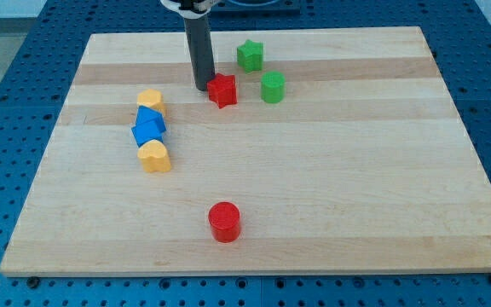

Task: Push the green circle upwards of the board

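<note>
The green circle [272, 87] stands in the upper middle of the wooden board [339, 188]. A green star [250, 55] lies just above and to its left. A red star [222, 89] lies to the left of the green circle. My tip [203, 88] rests on the board right beside the red star's left side, about 80 pixels left of the green circle. The rod rises from there to the view's top.
At the left, a yellow block [151, 102], two blue blocks [148, 126] and a yellow heart [154, 157] form a tight column. A red circle [224, 222] stands near the board's bottom middle. A blue perforated table surrounds the board.
</note>
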